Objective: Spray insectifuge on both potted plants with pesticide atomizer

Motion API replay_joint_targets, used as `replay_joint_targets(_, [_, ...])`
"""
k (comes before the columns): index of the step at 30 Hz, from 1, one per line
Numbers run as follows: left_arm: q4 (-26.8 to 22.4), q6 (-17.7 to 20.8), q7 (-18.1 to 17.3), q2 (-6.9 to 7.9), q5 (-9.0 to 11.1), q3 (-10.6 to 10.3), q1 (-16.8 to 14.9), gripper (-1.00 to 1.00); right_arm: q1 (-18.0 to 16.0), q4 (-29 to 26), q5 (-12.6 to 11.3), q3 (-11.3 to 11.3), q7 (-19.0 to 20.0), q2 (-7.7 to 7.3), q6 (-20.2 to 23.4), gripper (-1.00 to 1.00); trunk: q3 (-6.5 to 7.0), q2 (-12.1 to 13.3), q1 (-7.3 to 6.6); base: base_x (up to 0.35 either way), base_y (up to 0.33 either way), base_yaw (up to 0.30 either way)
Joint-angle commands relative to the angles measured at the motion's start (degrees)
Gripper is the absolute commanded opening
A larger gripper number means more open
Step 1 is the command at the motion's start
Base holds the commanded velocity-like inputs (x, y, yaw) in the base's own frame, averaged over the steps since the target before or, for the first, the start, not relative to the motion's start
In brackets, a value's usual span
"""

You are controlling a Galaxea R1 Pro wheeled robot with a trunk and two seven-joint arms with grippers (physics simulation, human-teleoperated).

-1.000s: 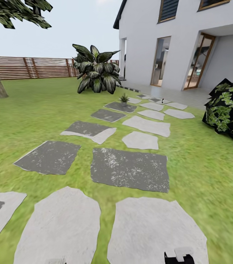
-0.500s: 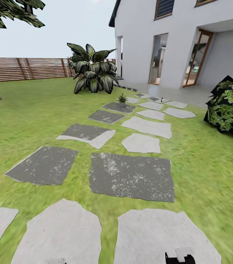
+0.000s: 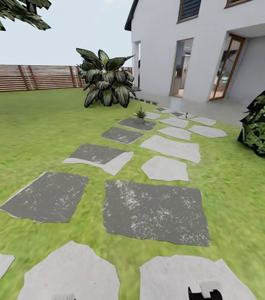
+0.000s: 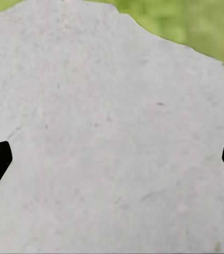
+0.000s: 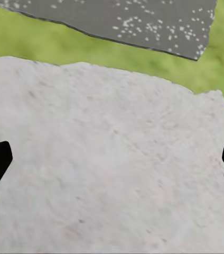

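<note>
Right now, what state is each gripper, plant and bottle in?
Left gripper: open, empty, over a pale grey stepping slab.
Right gripper: open, empty.
Small green potted plant: upright on a dark slab.
Tiny dark bottle: upright, untouched, far ahead.

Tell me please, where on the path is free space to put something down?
The big dark slab ahead is bare, grass around it. The pale slab beyond is bare too. Crowded only far off: a small potted plant occupies a dark slab near the house.
</note>
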Motion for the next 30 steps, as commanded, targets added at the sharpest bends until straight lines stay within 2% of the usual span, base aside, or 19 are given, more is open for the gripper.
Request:
replay_joint_targets(1, [0.1, -0.2, -0.3, -0.02, 0.1, 0.3, 0.0, 1.0, 0.0, 0.0, 0.0, 0.5, -0.4, 0.03, -0.1, 1.0, -0.05, 0.0, 0.02, 0.327, 0.105, 0.0])
replay_joint_targets(30, [0.1, -0.1, -0.3, -0.06, 0.1, 0.3, 0.0, 1.0, 0.0, 0.0, 0.0, 0.6, -0.3, 0.51, -0.1, 1.0, -0.05, 0.0, 0.02, 0.33, 0.104, 0.0])
